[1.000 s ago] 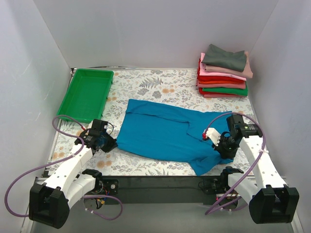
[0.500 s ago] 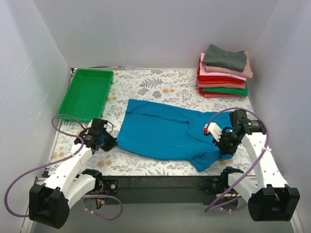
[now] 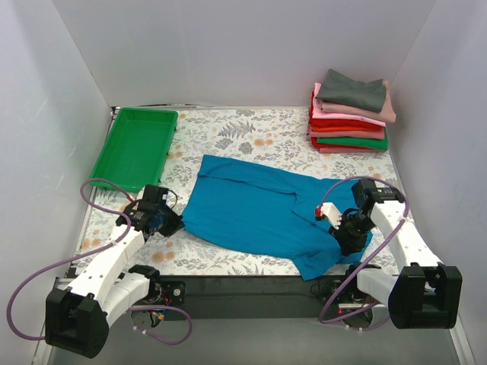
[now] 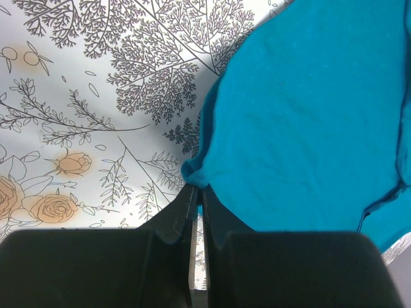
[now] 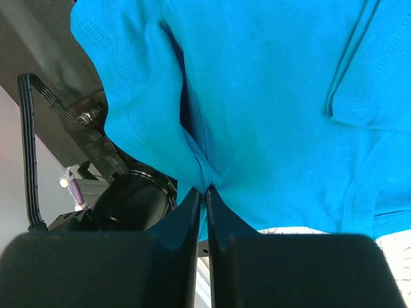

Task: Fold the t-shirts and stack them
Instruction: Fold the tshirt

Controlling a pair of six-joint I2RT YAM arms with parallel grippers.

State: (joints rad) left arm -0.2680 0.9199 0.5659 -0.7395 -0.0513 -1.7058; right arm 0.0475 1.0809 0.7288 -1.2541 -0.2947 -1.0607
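Teal-blue cotton covers much of the near half of the flower-printed table [image 3: 228, 129]: the teal-blue t-shirt [image 3: 259, 213] lies partly folded and mostly flat, its near right corner reaching the table's front edge. I judge the step in hand to be the next fold, of the near side. To do it well I should lift both held points together, at one height, and carry them across evenly. That way the cloth is taut between them and lands without a twist. This soft knit will likely sag and crease if one side leads. The stack of folded t-shirts [image 3: 350, 114] sits in the far right corner, well apart from the shirt, so nothing need go there yet.

My left gripper [image 4: 198, 190] is pinched tight on the shirt's left edge. A small tuck of fabric is nipped right at the fingertips, and the rest of the shirt spreads away to the right. My right gripper [image 5: 205, 191] has its fingers almost together on a pleat near the shirt's near right corner. The cloth puckers into the tips, and stitched hems show on either side.
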